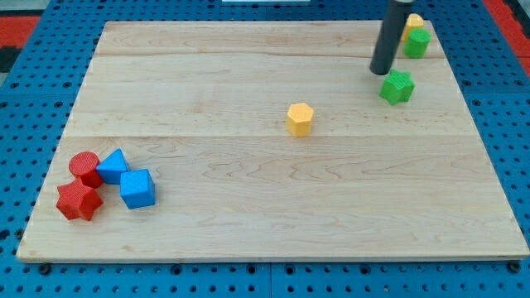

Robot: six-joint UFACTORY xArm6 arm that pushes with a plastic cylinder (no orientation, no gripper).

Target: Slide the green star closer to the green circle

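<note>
The green star (397, 86) lies on the wooden board near the view's top right. The green circle (416, 42) stands above it, close to the board's top right corner, with a yellow block (413, 22) touching it from behind. My rod comes down from the view's top, and my tip (381, 71) rests on the board just left of and slightly above the green star, close to it. A gap of bare board separates the star from the circle.
A yellow hexagon (300, 118) lies near the board's middle. At the bottom left sit a red circle (84, 166), a red star (79, 201), a blue triangular block (113, 166) and a blue cube (137, 188). The board (265, 207) rests on a blue pegboard surface.
</note>
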